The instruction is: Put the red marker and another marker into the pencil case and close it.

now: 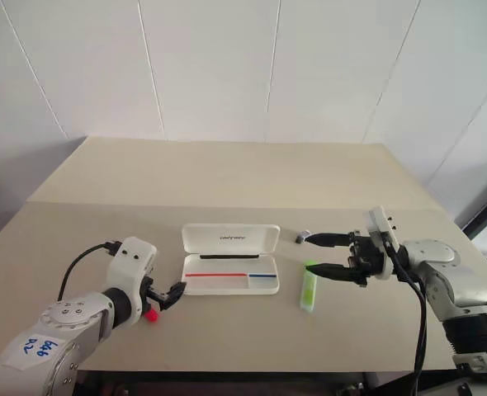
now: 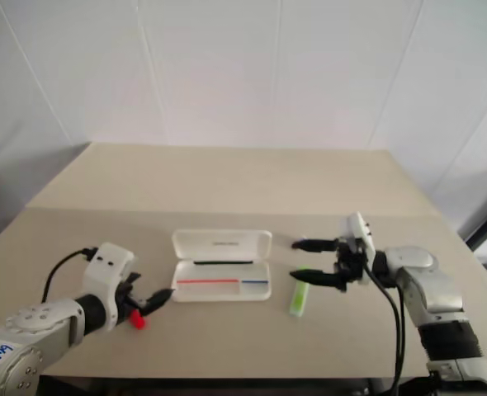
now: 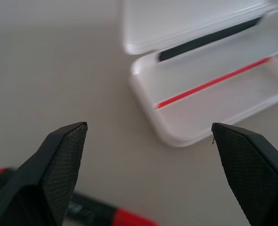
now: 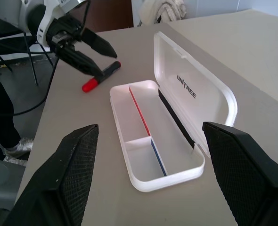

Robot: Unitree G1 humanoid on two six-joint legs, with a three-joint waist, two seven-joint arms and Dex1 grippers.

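The white pencil case [image 1: 262, 283] lies open at the table's middle, lid [image 1: 230, 239] laid back, with red and blue stripes in its tray. The red marker [image 1: 152, 314] lies on the table left of the case, its red cap toward the front edge. My left gripper [image 1: 180, 291] hovers open just over it, with nothing between its fingers [image 3: 59, 160]. The yellow-green marker [image 1: 309, 290] lies right of the case. My right gripper [image 1: 308, 254] stands open above that marker's far end, pointing left toward the case [image 4: 153, 179], and it is empty.
A tiny grey piece [image 1: 303, 238] sits on the table by my right gripper's far fingertip. The beige table [image 1: 227, 173] runs back to a white panelled wall. Its front edge lies close below both arms.
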